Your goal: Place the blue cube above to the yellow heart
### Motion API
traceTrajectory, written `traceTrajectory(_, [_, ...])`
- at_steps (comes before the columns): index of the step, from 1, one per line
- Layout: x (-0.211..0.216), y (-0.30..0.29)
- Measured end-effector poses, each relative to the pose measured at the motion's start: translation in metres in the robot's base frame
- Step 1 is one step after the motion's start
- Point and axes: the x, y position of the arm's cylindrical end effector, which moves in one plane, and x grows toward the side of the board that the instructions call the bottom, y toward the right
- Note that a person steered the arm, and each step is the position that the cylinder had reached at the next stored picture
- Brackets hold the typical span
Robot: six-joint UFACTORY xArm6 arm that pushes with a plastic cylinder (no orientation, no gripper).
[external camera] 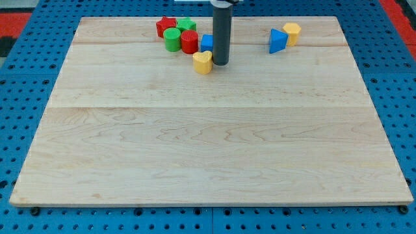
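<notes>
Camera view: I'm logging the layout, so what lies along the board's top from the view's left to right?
Red star → green cylinder → red cylinder → yellow heart → my tip → blue triangular block → yellow block.

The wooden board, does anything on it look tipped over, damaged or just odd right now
Nothing stands out. The board looks clean and undamaged. All blocks sit near the view's top: my tip is just right of the yellow heart, with the blue cube partly hidden behind the rod. No block looks tipped.
</notes>
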Motion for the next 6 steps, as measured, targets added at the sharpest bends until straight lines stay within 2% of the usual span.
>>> traceTrajectory(1, [0.002,0.030])
traceTrajectory(2, [-0.025,0.051])
traceTrajectory(3, [-0.057,0.036])
traceTrajectory(4, [-0.066,0.021])
traceTrajectory(5, [-0.070,-0.006])
traceTrajectory(6, [-0.062,-0.008])
